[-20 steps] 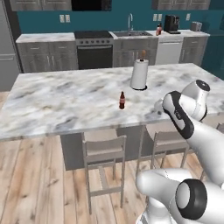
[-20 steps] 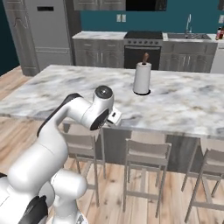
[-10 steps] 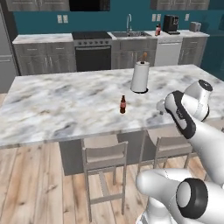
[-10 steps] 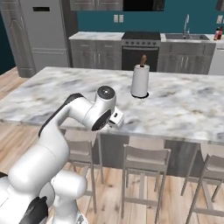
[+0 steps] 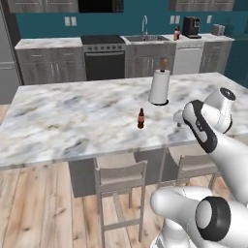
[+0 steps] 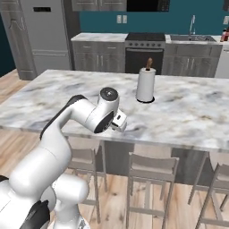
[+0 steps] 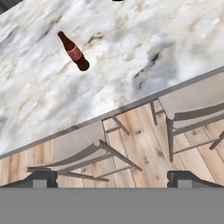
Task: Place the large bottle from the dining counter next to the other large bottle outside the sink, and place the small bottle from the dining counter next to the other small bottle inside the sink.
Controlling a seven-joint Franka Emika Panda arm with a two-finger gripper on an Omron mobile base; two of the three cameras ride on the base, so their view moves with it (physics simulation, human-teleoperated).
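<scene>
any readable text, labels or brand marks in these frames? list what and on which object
None readable.
Small bottle on the dining counter: red label band, any print too small to read.
Bottles by the sink: too small to make out any label.
Coffee machine and paper towel roll: no visible markings.

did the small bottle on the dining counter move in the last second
No. The small bottle stands in the same spot, in front and left of the paper towel roll; the whole picture has shifted because the base is driving.
</scene>
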